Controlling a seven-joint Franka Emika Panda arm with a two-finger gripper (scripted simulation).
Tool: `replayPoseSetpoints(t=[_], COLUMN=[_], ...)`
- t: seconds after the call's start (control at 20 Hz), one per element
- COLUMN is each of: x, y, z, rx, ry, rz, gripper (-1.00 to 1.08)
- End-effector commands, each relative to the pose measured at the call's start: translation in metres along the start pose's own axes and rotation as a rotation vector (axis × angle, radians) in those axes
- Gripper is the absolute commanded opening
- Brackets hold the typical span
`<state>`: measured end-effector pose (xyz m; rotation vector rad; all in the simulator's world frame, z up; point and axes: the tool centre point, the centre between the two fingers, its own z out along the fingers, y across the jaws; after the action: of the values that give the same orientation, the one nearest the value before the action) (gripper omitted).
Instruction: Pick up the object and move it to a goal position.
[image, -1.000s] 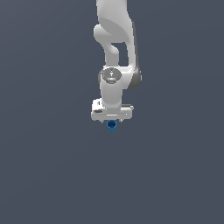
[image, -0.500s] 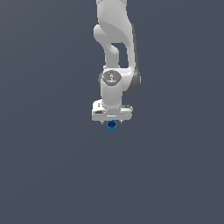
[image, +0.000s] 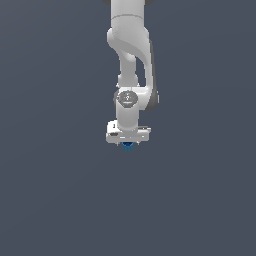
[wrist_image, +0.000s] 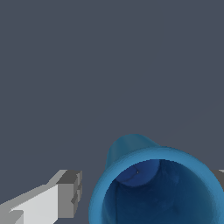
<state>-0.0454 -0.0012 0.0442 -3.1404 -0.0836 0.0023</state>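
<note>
The object (image: 128, 145) is a small bright blue cup-like piece with a dark hollow centre. In the exterior view it peeks out just below the white hand of my gripper (image: 128, 143). The wrist view shows the object (wrist_image: 157, 183) large and close, open end toward the camera. It sits between my two grey-tipped fingers (wrist_image: 70, 192), and the other finger shows only at the picture's edge. The gripper (wrist_image: 148, 186) is open around the object. The fingertips themselves are just visible in the exterior view.
A plain dark grey surface (image: 55, 200) fills the whole background in both views. The white arm (image: 131, 55) reaches in from the upper edge of the exterior view. Nothing else shows.
The hand has shifted slightly downward in the exterior view. The object has kept its place.
</note>
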Motion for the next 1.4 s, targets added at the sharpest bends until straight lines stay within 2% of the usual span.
replayPoseSetpoints(t=[0.0, 0.05, 0.1, 0.8, 1.05, 1.35], x=[0.001, 0.001, 0.001, 0.004, 0.015, 0.038], y=[0.000, 0.000, 0.000, -0.003, -0.017, -0.046], z=[0.004, 0.004, 0.004, 0.000, -0.014, -0.042], rx=[0.000, 0.000, 0.000, 0.000, 0.000, 0.000], ry=[0.001, 0.001, 0.001, 0.002, 0.002, 0.002], rz=[0.000, 0.000, 0.000, 0.000, 0.000, 0.000], gripper=[1.00, 1.00, -1.00, -1.00, -1.00, -1.00])
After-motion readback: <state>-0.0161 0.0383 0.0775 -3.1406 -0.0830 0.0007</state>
